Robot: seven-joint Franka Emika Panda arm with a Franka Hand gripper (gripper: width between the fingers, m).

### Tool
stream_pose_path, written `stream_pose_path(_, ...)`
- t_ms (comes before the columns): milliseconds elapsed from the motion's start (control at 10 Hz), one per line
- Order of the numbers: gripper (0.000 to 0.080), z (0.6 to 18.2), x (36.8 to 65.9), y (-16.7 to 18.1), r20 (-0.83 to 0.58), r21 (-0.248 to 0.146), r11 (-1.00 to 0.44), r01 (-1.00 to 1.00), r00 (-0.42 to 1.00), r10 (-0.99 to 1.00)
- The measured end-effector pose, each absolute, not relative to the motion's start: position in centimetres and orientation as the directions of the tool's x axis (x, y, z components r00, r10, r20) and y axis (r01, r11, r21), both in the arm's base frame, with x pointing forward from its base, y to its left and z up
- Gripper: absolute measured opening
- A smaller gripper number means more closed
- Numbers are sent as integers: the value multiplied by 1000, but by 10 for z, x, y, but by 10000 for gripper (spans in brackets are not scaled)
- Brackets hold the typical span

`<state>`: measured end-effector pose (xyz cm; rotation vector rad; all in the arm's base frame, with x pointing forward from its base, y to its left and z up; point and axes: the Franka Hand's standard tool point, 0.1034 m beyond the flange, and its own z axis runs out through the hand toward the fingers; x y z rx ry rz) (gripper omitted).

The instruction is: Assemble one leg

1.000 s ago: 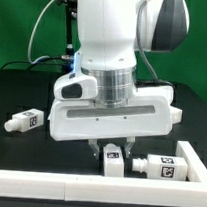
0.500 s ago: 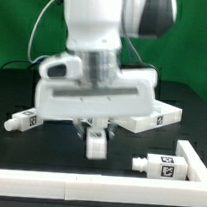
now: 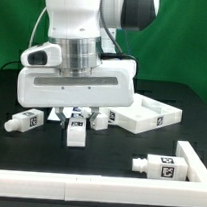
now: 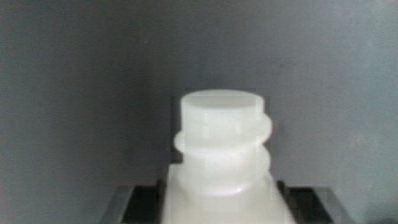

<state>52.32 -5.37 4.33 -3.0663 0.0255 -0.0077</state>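
The robot's white two-finger hand [image 3: 77, 117] is clenched on a small white blocky plastic leg [image 3: 76, 133]. The leg is level just left of centre in the exterior view, over the black counter [image 3: 118, 153].

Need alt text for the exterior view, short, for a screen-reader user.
The gripper holds the leg level, close to the black table, under the bulky white arm. One loose leg lies toward the exterior view's left, another toward its right, and a large white panel sits behind the gripper.
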Motion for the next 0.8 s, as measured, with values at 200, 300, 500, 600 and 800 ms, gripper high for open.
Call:
stream_pose_path(200,285,42,522,-58,-3,-80,-997,-1,1000,0)
stream_pose_path(300,285,38,520,-79,-15,-80,-997,-11,1000,-10)
stream_pose_path(500,285,33,524,-96,-14,-69,-997,-27,1000,-26)
stream_pose_path(600,285,26,524,-105,-9,-62,-998,-10,1000,-10)
stream_pose_path(800,285,11,523,-118,-17,-55,-998,-3,1000,-2)
